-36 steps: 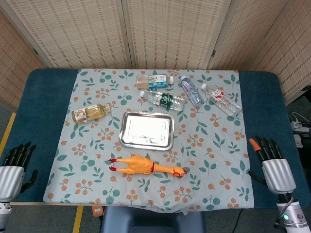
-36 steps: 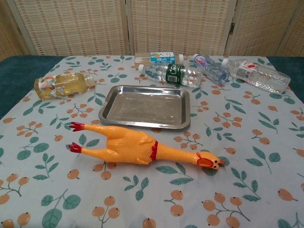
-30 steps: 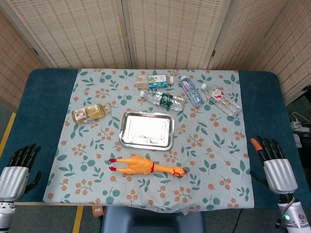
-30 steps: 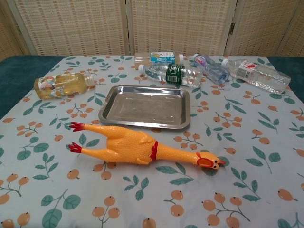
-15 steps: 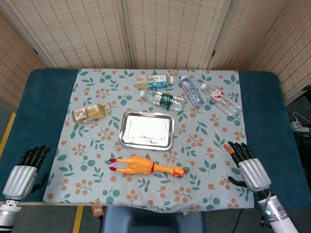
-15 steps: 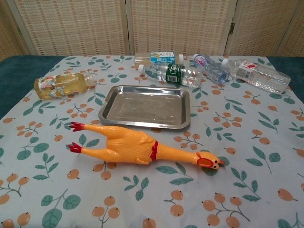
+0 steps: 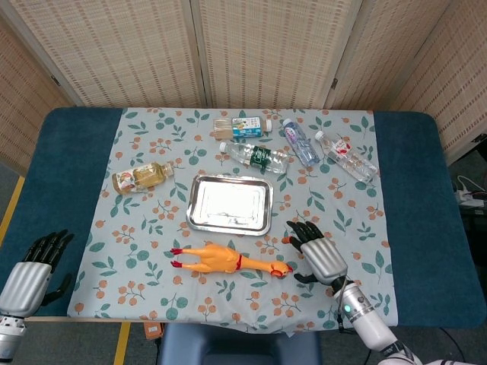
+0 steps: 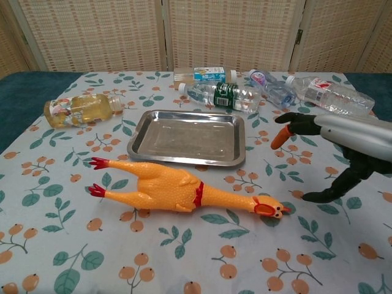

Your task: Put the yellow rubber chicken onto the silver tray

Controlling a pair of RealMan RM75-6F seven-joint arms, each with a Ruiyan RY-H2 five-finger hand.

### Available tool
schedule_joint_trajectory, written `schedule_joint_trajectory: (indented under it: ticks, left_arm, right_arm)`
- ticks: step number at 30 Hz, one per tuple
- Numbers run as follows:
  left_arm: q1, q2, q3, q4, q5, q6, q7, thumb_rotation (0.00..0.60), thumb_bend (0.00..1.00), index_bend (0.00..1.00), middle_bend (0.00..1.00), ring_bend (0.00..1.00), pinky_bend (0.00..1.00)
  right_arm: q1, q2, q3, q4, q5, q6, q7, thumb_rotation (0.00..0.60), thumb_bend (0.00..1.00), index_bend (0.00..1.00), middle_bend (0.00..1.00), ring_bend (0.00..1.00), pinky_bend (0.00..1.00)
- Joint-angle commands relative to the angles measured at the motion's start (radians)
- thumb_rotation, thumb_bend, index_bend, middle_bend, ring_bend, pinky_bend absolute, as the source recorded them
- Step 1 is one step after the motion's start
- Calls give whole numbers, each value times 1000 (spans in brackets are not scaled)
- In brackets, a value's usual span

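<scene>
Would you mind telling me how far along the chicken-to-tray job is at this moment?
Nothing is done yet: the yellow rubber chicken lies on the tablecloth, in front of the empty silver tray. In hand: the right hand hovers open beside the chicken's head, holding nothing. The left hand waits at the table's edge. Grasping, lifting and placing all remain.

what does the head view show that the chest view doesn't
Only the head view shows the left hand, open at the table's near left edge, plus the floor. Only the chest view shows the tray's raised rim side-on and the right hand's orange fingertip close up. Both show the chicken lying in front of the tray, the right hand open beside its head, and the bottles behind.
</scene>
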Motion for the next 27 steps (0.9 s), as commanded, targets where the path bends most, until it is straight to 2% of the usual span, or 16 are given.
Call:
schedule_joint_trajectory:
  ticks: [1, 9, 17, 22, 27]
  left_arm:
    - [5, 12, -5, -1, -5, 13, -22, 600, 449, 0, 0, 0, 94]
    - [8, 44, -3, 6, 11, 30, -109, 600, 450, 0, 0, 0, 94]
    - [14, 62, 1, 17, 29, 51, -170, 600, 452, 0, 0, 0, 94]
    - [13, 65, 7, 22, 42, 53, -183, 600, 451, 0, 0, 0, 93]
    - [14, 66, 8, 24, 44, 54, -186, 600, 453, 0, 0, 0, 94]
  right_arm:
    - [69, -111, 28, -13, 143, -14, -145, 600, 143, 288, 0, 0, 23]
    - [147, -256, 47, 17, 325, 52, -300, 600, 149, 326, 0, 0, 26]
    - [205, -362, 58, 93, 416, 133, -402, 600, 159, 356, 0, 0, 28]
    - [226, -402, 60, 131, 450, 154, -422, 600, 165, 386, 0, 0, 32]
    - [243, -428, 58, 162, 473, 170, -435, 600, 180, 469, 2, 0, 64]
